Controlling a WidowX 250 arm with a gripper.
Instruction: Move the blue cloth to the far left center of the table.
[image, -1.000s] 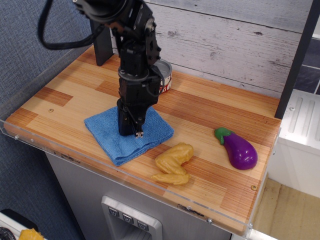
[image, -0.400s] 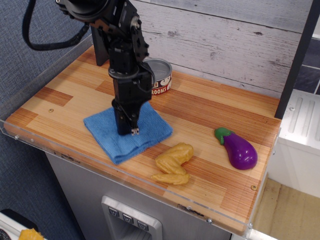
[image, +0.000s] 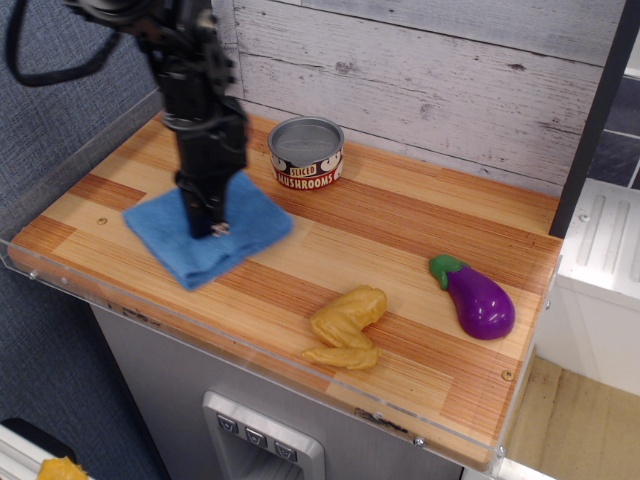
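Observation:
The blue cloth (image: 165, 232) lies flat on the wooden table (image: 420, 215), towards its left side. My gripper (image: 208, 228) points straight down onto the middle of the cloth, with its fingers close together and pressed into the fabric. The black arm hides part of the cloth's far edge.
A can of sliced mushrooms (image: 306, 154) stands behind and to the right of the cloth. A yellow toy chicken wing (image: 346, 325) lies near the front edge. A purple toy eggplant (image: 476, 298) lies at the right. A clear acrylic rim (image: 60, 180) runs along the left edge.
My gripper has moved left and the blue cloth has slid left with it, from the table's middle towards the left side. The mushroom can has come fully into view.

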